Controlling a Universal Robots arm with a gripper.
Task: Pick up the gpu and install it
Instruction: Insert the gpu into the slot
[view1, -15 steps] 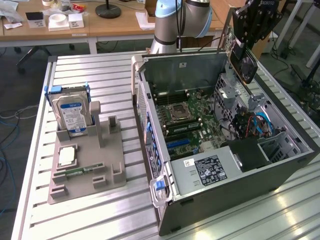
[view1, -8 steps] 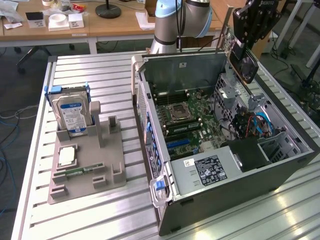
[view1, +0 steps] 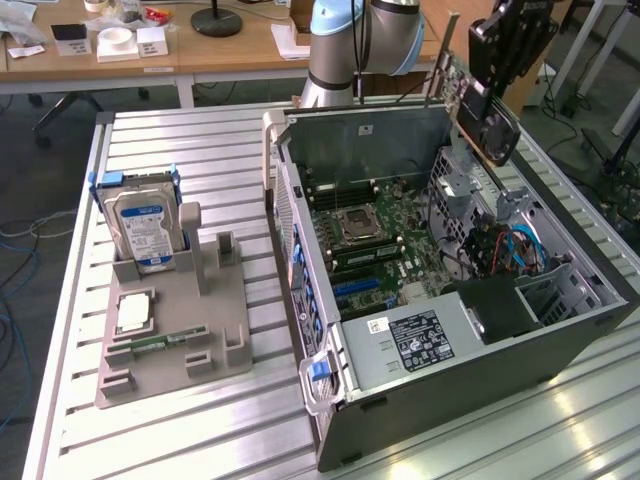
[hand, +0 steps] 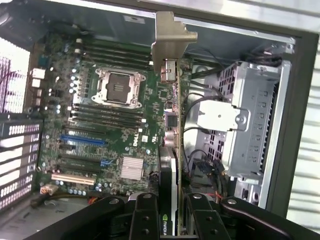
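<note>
One arm (view1: 360, 40) is hanging over the open computer case (view1: 450, 400), its hand (view1: 487, 95) gripping the gpu (view1: 492, 128); the wrist view is showing it edge-on above the motherboard (hand: 115, 125).

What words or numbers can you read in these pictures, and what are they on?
"DELL": white letters on the motherboard, turned sideways.
"NVIDIA", beside a small green logo mark: on the gpu, at its near end.
Blue-white label on the hard drive: print too small to read.
Black label on the silver power supply box: too small to read.
</note>
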